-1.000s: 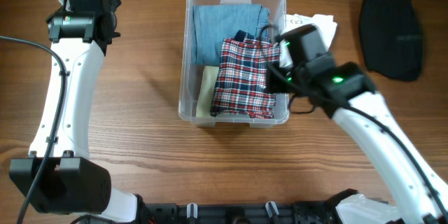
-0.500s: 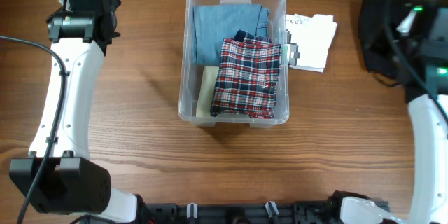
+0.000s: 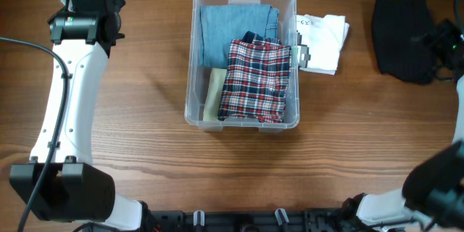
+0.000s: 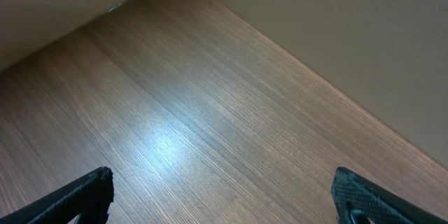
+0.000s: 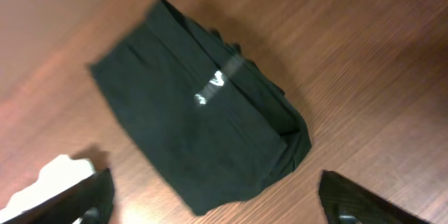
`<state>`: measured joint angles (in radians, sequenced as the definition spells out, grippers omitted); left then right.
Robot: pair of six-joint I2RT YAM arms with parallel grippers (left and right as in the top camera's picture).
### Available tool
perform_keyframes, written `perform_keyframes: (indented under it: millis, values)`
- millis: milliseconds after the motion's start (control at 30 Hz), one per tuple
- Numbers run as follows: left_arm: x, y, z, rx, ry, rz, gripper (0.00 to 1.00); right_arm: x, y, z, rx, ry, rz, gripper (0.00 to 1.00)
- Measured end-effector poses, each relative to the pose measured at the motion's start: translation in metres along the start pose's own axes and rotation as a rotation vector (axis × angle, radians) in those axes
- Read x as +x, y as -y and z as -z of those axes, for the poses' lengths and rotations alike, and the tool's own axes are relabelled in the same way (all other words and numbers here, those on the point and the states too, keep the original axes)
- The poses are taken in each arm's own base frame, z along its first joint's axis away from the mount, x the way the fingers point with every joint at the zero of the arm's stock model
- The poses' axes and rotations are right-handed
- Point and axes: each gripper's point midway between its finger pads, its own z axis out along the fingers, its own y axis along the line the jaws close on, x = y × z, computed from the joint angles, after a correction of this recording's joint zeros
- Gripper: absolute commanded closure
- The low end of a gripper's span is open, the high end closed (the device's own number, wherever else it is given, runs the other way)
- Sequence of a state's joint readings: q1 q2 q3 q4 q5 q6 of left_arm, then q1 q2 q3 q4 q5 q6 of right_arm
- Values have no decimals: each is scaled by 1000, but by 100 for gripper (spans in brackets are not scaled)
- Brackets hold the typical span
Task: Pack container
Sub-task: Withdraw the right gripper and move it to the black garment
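1. Left arm [image 3: 69, 101] sits along the left side of the table [image 3: 145, 138]. The left gripper [image 4: 224, 199] has its fingers spread wide and holds nothing, with only bare wood under it. It's not involved right now.
2. The container [image 3: 191, 65] is mid-table, upright, with no lid in view. Inside, a blue denim piece [image 3: 232, 32] lies at the far end and a pale yellow fold [image 3: 213, 94] at the near left. A red plaid shirt [image 3: 255, 80] lies on top, overlapping both.
3. The white garment [image 3: 322, 40] is on the table just beside the container's right wall and looks to be touching the rim. It's not packed.
4. The black garment [image 3: 402, 40] lies folded, well apart to the right. It's not packed either.
5. The right gripper [image 5: 220, 199] hangs over the black garment, released and empty. In its wrist view the black garment fills the middle of the frame, with a corner of the white one at the lower left.
6. Status as I read it: three pieces are in and two are out. Next is probably a descent and pinch on the black fold, then the white one. The tub is already fairly full on the plaid side, so the open spot is over the denim.
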<state>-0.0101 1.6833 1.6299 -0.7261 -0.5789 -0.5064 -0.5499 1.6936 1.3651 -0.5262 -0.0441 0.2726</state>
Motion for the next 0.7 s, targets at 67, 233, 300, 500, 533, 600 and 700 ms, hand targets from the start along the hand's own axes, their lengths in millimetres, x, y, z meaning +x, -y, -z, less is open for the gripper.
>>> perform_keyframes:
  millis: [67,233,300,500,533,600,700]
  values:
    - [0,0,0,0,0,0,0,7,9,-25,-6,-33,9,0]
    - [0,0,0,0,0,0,0,12,16,-65,-48,-46,87,0]
    - [0,0,0,0,0,0,0,11,13,-75,-73,-33,128,0]
    - [0,0,0,0,0,0,0,3,7,-91,-111,19,219,0]
    - [0,0,0,0,0,0,0,3,7,-93,-112,25,233,0]
    - [0,0,0,0,0,0,0,4,7,-102,-113,30,267,0]
    - [0,0,0,0,0,0,0,11,10,-114,-114,19,303,0]
